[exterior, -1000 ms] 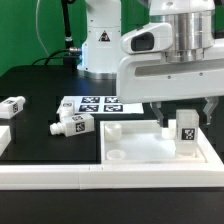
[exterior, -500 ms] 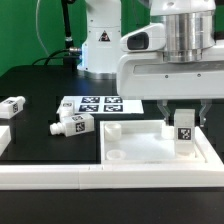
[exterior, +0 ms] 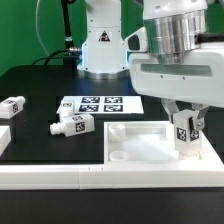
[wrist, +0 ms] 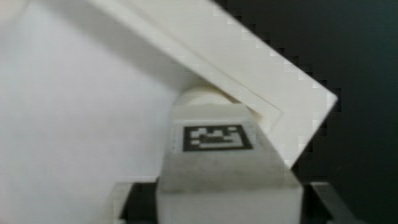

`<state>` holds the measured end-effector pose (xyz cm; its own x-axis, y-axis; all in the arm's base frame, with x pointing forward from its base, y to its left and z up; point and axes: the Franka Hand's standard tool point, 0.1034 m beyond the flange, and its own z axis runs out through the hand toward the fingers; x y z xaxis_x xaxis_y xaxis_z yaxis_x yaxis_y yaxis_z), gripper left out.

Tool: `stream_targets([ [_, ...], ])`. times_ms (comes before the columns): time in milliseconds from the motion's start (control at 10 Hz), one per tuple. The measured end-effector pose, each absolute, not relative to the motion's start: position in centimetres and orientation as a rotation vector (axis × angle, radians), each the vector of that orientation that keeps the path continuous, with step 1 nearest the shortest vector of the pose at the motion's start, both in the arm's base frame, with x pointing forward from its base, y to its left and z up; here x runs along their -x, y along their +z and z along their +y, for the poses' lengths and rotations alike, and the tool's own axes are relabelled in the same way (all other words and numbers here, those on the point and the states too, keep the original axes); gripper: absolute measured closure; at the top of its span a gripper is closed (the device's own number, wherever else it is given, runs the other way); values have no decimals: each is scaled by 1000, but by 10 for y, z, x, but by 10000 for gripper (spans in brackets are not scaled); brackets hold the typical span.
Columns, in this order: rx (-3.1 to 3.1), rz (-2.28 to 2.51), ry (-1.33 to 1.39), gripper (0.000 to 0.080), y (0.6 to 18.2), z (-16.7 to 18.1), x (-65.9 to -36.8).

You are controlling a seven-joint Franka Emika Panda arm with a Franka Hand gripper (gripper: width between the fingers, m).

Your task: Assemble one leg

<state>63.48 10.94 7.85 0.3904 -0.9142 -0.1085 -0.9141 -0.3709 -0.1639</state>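
My gripper (exterior: 185,128) is shut on a white leg (exterior: 185,131) with a square tag on its face. It holds the leg upright over the right part of the large white rimmed panel (exterior: 140,150). In the wrist view the leg (wrist: 224,150) sits between the dark fingers (wrist: 143,201), its far end close to the panel's raised corner rim (wrist: 267,85). I cannot tell whether it touches the panel. Three more legs lie on the black table: two (exterior: 74,124) left of the panel, one (exterior: 12,107) at the far left.
The marker board (exterior: 98,104) lies behind the panel. The robot base (exterior: 98,45) stands at the back. A white rail (exterior: 50,178) runs along the front edge. A white part (exterior: 4,139) sits at the exterior view's left edge.
The arm has tilted and shifted slightly to the exterior view's right, and the held leg has moved a little with it. The panel has shifted slightly to the right; the loose legs have not moved.
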Motion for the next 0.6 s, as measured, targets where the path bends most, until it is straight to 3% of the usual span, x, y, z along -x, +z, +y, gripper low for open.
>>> stream_targets([
  [200,2404,1699,7,514,78,110,-635],
  [300,2452,1637,-1,417,78,112,-634],
  [400,2537,1525,-16,243,78,117,-633],
  [500,2723,1212,-57,243,77,115,-635],
  [600,2855,950,-79,169,77,113,-639],
])
